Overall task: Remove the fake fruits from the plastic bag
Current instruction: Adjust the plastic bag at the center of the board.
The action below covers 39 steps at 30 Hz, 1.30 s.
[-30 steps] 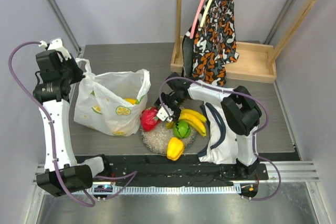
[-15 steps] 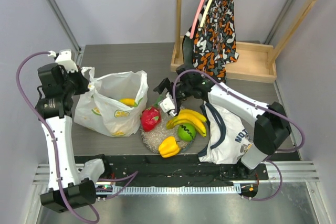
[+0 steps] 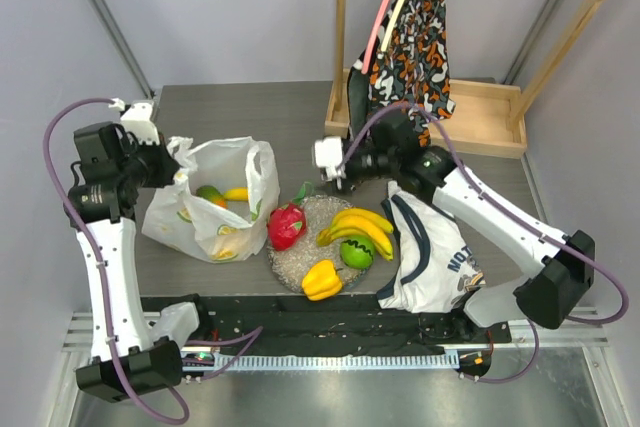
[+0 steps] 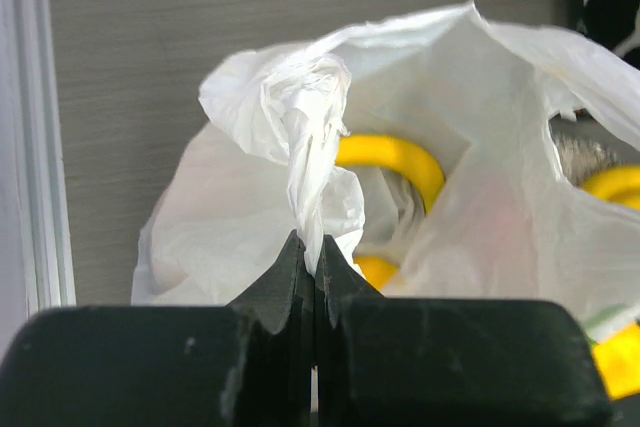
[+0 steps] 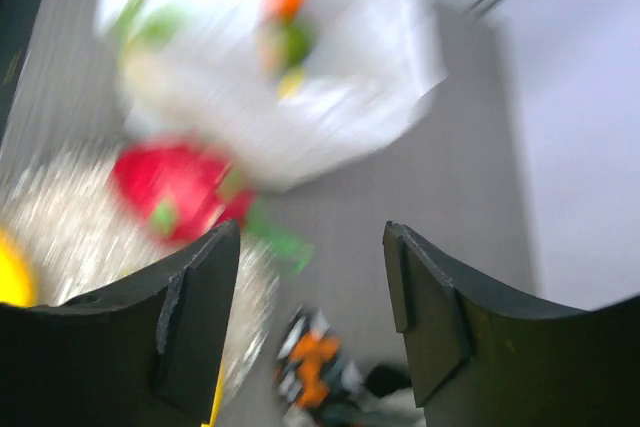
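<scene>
The plastic bag (image 3: 205, 209) stands open at the left of the table. My left gripper (image 3: 168, 161) is shut on its bunched handle, seen close in the left wrist view (image 4: 313, 243). Yellow fruit (image 4: 396, 161) lies inside the bag (image 4: 480, 147); from above a yellow piece (image 3: 237, 193) and a green-orange piece (image 3: 208, 194) show. A red fruit (image 3: 286, 225), bananas (image 3: 360, 224), a green ball (image 3: 356, 252) and a yellow pepper (image 3: 322, 279) lie on a round glittery mat (image 3: 296, 260). My right gripper (image 3: 328, 162) is open and empty, raised beyond the mat. Its blurred view (image 5: 310, 287) shows the bag (image 5: 290, 67) and red fruit (image 5: 175, 187).
A white jersey with navy trim (image 3: 432, 252) lies right of the mat. An orange-black patterned cloth bag (image 3: 410, 47) hangs from a wooden rack over a wooden tray (image 3: 480, 119) at the back right. Grey walls close in both sides.
My right gripper has lifted off the fruit on the mat and drawn back toward the far side. My left gripper has shifted right with the handle, and the bag mouth has opened wider.
</scene>
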Tool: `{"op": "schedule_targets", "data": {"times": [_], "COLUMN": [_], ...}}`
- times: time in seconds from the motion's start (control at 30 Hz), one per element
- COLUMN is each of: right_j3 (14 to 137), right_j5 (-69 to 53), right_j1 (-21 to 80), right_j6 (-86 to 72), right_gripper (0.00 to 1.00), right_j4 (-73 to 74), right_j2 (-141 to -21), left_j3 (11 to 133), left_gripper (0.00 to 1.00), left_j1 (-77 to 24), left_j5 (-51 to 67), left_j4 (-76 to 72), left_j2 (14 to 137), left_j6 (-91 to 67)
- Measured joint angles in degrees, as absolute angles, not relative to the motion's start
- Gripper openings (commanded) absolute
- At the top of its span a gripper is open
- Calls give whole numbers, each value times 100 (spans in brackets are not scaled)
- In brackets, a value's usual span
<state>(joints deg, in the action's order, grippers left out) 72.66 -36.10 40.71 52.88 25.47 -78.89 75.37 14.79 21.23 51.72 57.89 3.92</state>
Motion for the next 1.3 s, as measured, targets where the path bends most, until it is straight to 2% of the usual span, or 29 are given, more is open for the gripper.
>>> {"op": "schedule_targets", "data": {"times": [0.2, 0.37, 0.5, 0.7, 0.83, 0.93, 1.03, 1.17, 1.23, 1.3], "right_j3": [9382, 9802, 9596, 8967, 8969, 9666, 11428, 13480, 14306, 14449], "right_j5": [-3632, -3830, -4018, -4034, -3647, -3076, -2222, -1441, -1179, -1138], "right_j1": [4346, 5009, 5487, 5778, 5749, 5682, 5448, 4810, 4388, 4066], "right_j6": [3361, 3087, 3288, 3815, 3822, 3603, 3273, 3020, 2873, 2742], "right_gripper": [62, 58, 51, 49, 48, 48, 47, 1, 1, 1], "right_j4": [628, -196, 75, 1400, 1833, 1870, 1754, 1671, 1474, 1035], "right_j2": [-8882, -9782, -10523, -11102, -11327, -11797, -12912, -14232, -14763, -14820], "left_j3": [7526, 7516, 7507, 7378, 7210, 7343, 8254, 9773, 10621, 11292], "left_gripper": [0, 0, 0, 0, 0, 0, 0, 0, 0, 0], "left_j1": [1481, 1481, 1481, 1481, 1481, 1481, 1481, 1481, 1476, 1413], "left_j5": [2416, 2423, 2349, 1942, 1678, 1686, 1754, 1791, 1835, 1966], "left_j4": [6152, 6628, 6989, 7279, 6967, 6438, 5811, 4871, 4635, 4521], "left_j2": [5242, 4731, 4469, 4038, 3994, 4506, 5710, 7260, 7972, 8556], "left_j6": [1323, 1688, 1817, 1920, 1791, 1505, 1177, 895, 749, 591]}}
